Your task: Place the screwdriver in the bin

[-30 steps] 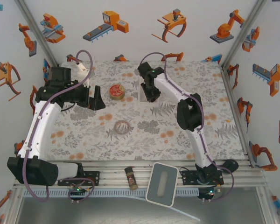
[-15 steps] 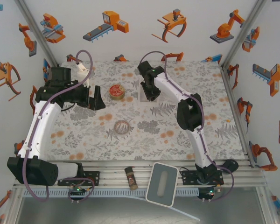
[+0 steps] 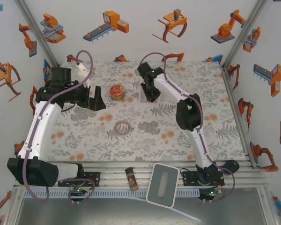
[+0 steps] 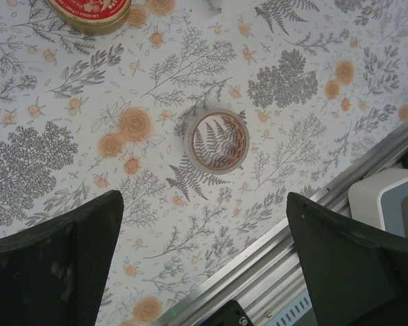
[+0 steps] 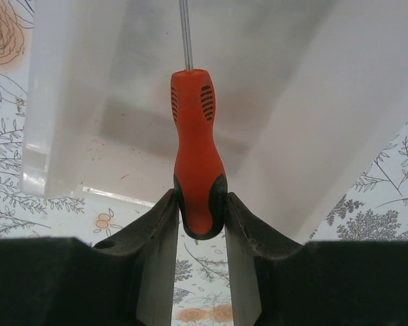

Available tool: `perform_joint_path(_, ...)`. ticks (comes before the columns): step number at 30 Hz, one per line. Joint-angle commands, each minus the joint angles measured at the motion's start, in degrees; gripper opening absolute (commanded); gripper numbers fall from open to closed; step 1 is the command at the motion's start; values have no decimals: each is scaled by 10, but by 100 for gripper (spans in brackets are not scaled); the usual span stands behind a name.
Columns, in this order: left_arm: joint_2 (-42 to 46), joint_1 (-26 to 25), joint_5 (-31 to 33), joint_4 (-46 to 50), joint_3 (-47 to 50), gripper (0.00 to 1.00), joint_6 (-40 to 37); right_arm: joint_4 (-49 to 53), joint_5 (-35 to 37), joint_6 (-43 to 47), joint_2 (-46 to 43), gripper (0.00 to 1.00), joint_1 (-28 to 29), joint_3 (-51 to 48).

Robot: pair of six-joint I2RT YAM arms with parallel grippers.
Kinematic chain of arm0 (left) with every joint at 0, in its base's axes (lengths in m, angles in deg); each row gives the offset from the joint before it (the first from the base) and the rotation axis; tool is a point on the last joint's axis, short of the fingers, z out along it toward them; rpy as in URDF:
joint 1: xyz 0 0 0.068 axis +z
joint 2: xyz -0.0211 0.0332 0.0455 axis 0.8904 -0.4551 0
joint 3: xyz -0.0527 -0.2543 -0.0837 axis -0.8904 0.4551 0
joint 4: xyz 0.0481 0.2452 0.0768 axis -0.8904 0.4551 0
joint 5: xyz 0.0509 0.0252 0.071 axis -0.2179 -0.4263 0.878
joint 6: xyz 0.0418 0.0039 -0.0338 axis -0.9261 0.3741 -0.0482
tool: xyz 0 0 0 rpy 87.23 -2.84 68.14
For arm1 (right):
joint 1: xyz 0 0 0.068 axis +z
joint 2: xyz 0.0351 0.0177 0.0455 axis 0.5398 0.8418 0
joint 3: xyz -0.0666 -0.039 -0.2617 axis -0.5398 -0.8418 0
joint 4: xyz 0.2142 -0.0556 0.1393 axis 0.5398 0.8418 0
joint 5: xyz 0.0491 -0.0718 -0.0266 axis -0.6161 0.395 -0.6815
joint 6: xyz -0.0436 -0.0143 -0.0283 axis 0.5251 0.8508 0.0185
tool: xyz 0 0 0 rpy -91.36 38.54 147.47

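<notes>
No word or number can be read with certainty. The round tin, at 11 o'clock in the left wrist view, has a red lid with a line of small white print near its rim (cut by the frame edge and too fine to make out). The spice bottle lies at 6 o'clock in the top view, on the rails below the counter, and any print on it is too small to read. The wall drawings, from 9 through 12 to 3 o'clock, are pictures of orange machines, wordless as far as can be told.
</notes>
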Motion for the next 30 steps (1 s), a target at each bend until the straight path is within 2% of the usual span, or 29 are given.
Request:
perform_joint_path(1,5,-4,-8,7,-14,97,0,2,12,10,14,26,-3,19)
perform_joint_path(21,2,-4,-9,7,-14,97,1,3,22,12,31,42,-4,16)
perform_joint_path(30,2,-4,-8,7,-17,97,-1,22,31,13,18,43,-4,61)
